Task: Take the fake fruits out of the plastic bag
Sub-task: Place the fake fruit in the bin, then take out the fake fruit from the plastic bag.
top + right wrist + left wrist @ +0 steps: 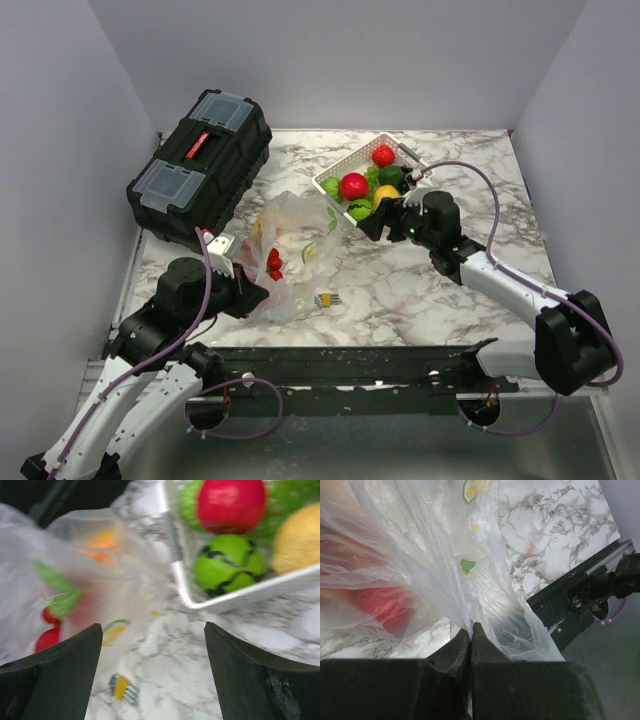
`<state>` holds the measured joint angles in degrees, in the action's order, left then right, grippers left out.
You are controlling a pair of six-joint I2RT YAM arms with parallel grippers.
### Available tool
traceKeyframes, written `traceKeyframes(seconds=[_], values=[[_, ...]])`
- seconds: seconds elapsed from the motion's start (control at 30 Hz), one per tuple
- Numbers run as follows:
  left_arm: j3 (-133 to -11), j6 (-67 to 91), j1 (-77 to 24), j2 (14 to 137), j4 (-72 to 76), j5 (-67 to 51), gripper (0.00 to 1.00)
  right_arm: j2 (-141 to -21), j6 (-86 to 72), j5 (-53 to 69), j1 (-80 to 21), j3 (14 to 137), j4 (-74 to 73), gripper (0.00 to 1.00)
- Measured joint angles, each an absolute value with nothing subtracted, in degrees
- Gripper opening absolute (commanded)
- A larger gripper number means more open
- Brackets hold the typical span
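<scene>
Plastic bag (290, 250) lies crumpled on the marble bench (450, 180), left of centre, between the black toolbox (200, 160) and the white basket (335, 178).

Left end effector (471, 630): jaws pressed together, a fold of the bag's near edge pinched between them. The film hangs down from that grip.

Through the film we see fake fruits (274, 262) inside: red pieces; printed on the film are a green leaf shape and a pale slice with a green rim.

Right end effector (152, 626): fingers spread wide, nothing between them. It hangs over the bench between the bag and the basket's near corner.

The basket holds red, green and yellow fruits.

A small yellow striped piece (326, 299) lies on the bench just beside the bag's near edge.
</scene>
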<state>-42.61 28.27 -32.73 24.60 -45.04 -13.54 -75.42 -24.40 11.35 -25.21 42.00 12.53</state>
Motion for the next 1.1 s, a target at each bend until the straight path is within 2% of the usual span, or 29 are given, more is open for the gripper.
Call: traceKeyframes(seconds=[0.17, 0.3, 0.63, 0.83, 1.1], values=[[-42.61, 28.27, -32.73, 25.93, -45.12, -13.54, 0.0, -70.76, -25.47, 18.06, -32.14, 40.97, 16.82, 0.83], [-42.63, 28.27, -32.71, 26.11, -45.36, -13.52, 0.0, -69.56, -24.93, 20.95, -39.79, 42.35, 19.35, 0.68], [-45.04, 28.32, -32.73, 21.08, -49.04, -10.68, 0.0, -83.26, -24.91, 23.9, -48.95, 49.23, 24.67, 0.54], [-45.98, 28.99, -32.73, 18.46, -52.49, -9.43, 0.0, -93.03, -24.43, 21.32, -54.08, 54.89, 24.16, 0.54], [-46.09, 30.55, -32.75, 17.41, -55.61, -8.58, 0.0, -99.09, -24.51, 9.28, -55.94, 58.98, 24.93, 0.59]])
